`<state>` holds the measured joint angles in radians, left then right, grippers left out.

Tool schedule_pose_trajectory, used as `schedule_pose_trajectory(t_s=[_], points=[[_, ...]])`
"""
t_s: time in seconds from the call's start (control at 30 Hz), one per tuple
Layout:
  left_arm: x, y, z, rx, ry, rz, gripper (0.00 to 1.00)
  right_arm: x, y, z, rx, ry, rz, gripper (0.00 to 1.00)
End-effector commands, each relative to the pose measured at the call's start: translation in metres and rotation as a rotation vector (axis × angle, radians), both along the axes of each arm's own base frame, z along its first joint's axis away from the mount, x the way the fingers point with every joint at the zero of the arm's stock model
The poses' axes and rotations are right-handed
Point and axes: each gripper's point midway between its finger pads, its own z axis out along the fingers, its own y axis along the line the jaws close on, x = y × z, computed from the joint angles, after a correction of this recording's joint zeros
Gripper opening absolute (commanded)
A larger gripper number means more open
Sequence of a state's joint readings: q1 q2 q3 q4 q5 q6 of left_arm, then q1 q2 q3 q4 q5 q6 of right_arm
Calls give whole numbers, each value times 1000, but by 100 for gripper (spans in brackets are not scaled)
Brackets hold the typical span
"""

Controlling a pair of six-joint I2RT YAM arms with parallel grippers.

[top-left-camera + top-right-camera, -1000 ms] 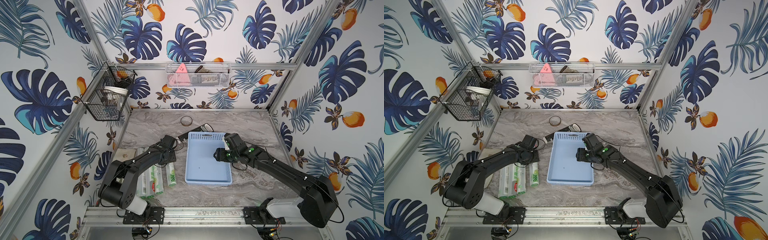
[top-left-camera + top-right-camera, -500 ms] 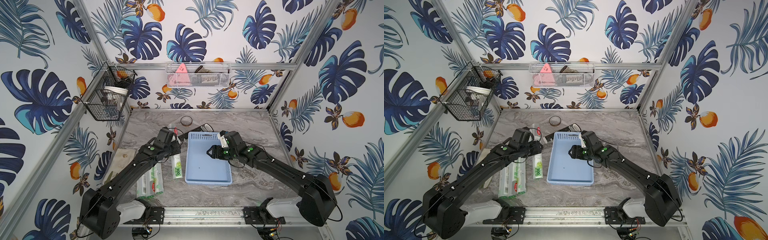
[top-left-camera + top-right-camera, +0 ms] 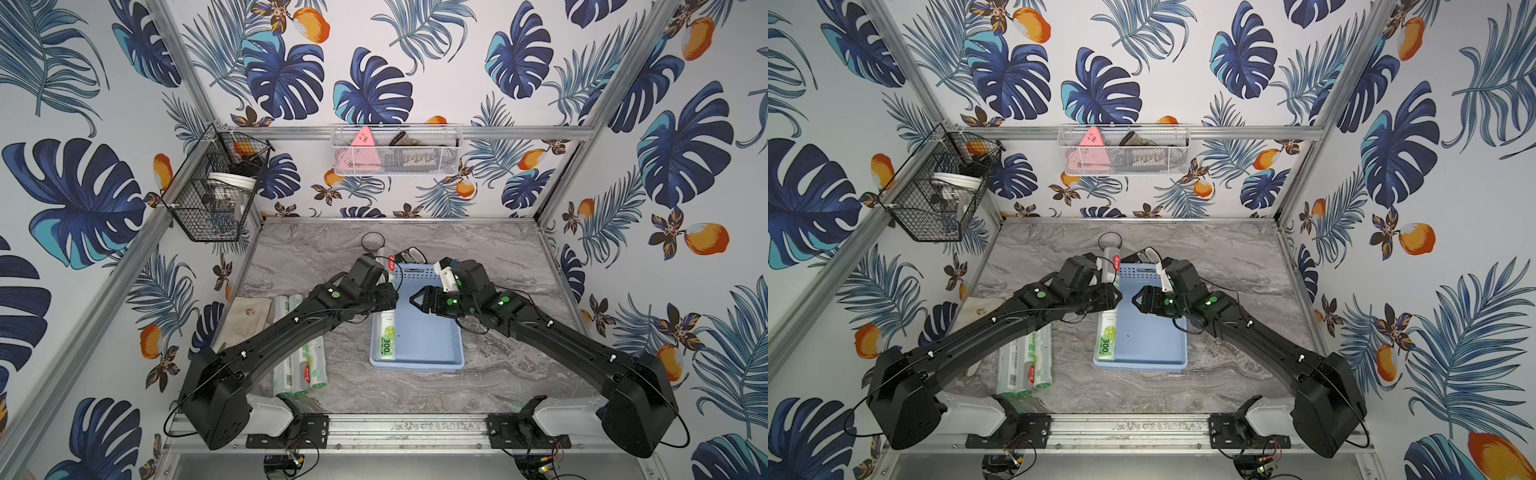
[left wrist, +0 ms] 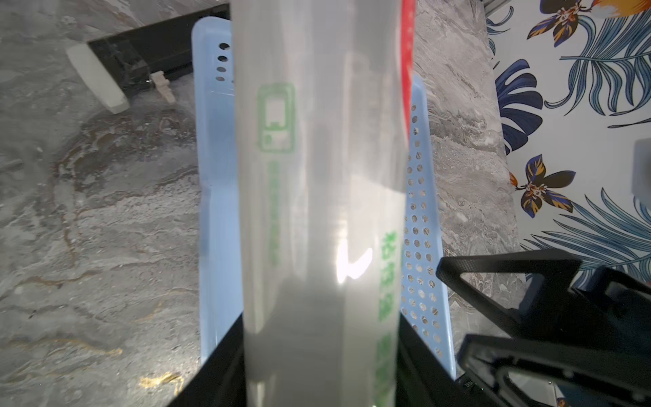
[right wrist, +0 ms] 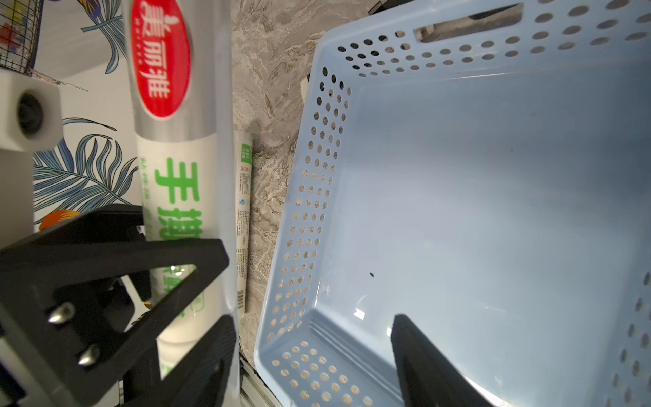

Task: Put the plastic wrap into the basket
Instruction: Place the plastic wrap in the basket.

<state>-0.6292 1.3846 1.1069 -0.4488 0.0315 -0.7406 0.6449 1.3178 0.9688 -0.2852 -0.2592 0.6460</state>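
Left arm (image 3: 291, 328) has swung off the pile at 8 o'clock and now reaches across to the basket (image 3: 419, 365), lifted, w/ one roll along for the ride. Right arm (image 3: 540, 332) has only crept a bit toward 9. So, by my read, roll no. 1 of four is nearly delivered but not let go; three to go.

Room: table (image 3: 498, 257) is bare at 3 o'clock of the basket, plus a bare strip at 9 between basket and pile. Dark clutter (image 3: 409, 255) sits right at the 12 o'clock wall, so no overshoot that way. Basket floor is empty.

Plastic wrap roll (image 3: 386, 340) hangs lengthwise, 12-to-6, over the basket's 9 o'clock wall. Its ends look close to both end walls, so it's a tight fit lengthwise, I reckon. Spare rolls (image 3: 299, 365) lie side by side at 8.

Left gripper (image 3: 385, 300) is clamped on the roll's middle. Right gripper (image 3: 415, 300) has jaws apart, holds nothing, hovers mid-basket just beside the left one. That's my main squeeze.
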Motion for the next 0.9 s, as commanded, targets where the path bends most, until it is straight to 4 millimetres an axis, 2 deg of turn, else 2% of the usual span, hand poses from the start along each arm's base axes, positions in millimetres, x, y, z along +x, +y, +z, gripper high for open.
schedule_pose_trajectory(t_s=[0.0, 0.17, 0.33, 0.4, 0.6, 0.87], points=[[15, -20, 15, -52, -66, 10, 23, 4, -20, -5, -48, 0, -69, 74], [19, -49, 10, -53, -64, -17, 23, 8, -51, -11, -49, 35, -146, 74], [24, -80, -4, -79, -37, -40, 22, 6, -68, -12, -58, 52, -168, 74], [26, -90, -11, -71, -27, -52, 22, 11, -82, -12, -70, 55, -209, 74], [32, -109, -25, -86, 2, -62, 22, 9, -91, -19, -82, 66, -227, 74], [38, -125, -50, -106, 47, -52, 22, 8, -103, -34, -117, 98, -256, 74]])
